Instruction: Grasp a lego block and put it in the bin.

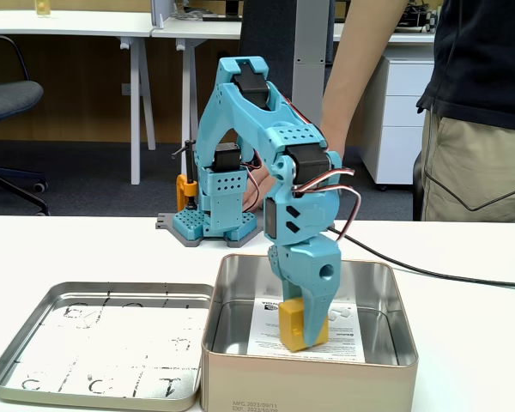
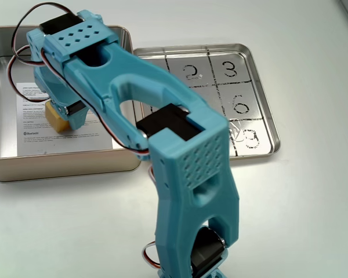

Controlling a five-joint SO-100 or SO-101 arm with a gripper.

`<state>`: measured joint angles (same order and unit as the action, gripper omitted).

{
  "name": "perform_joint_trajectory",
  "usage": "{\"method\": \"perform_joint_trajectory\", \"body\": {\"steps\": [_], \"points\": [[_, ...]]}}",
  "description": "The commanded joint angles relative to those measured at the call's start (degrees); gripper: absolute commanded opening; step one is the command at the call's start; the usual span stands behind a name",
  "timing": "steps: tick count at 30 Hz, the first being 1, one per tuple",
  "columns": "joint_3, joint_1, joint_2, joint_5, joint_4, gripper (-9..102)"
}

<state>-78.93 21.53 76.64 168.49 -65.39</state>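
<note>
The lego block [image 1: 297,326] [image 2: 56,120] is a small yellow-orange cube inside the bin [image 1: 309,384] [image 2: 64,165], a deep silver tin. It sits low over the white printed sheet [image 1: 343,339], seemingly touching it. My blue gripper [image 1: 309,316] [image 2: 66,117] reaches down into the bin from above and is shut on the block, with its fingers on either side. The arm covers part of the block in both fixed views.
A shallow silver tray [image 1: 34,330] [image 2: 267,116] with black scribbled numbers lies beside the bin. A person [image 1: 481,112] stands behind the table with a hand [image 1: 336,129] near the arm. A black cable [image 1: 429,275] runs across the table.
</note>
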Motion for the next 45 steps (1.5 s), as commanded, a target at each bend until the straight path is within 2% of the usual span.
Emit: {"method": "perform_joint_trajectory", "body": {"steps": [1,7,10,15,20,25,32,36,45], "points": [[-0.79,0.0,5.1,2.55,-0.35,0],[-0.88,-0.35,7.03,7.73,-0.35,2],[-0.88,-0.35,8.09,10.63,-0.18,11],[-0.62,-0.97,10.72,17.93,1.32,33],[-0.26,-4.04,15.21,20.13,1.05,38],[3.69,-11.07,18.72,20.92,0.7,33],[7.91,-21.18,19.34,19.34,0.7,13],[5.98,-25.4,18.81,17.93,-2.29,2],[-3.96,-27.42,17.84,15.82,0.35,0]]}}
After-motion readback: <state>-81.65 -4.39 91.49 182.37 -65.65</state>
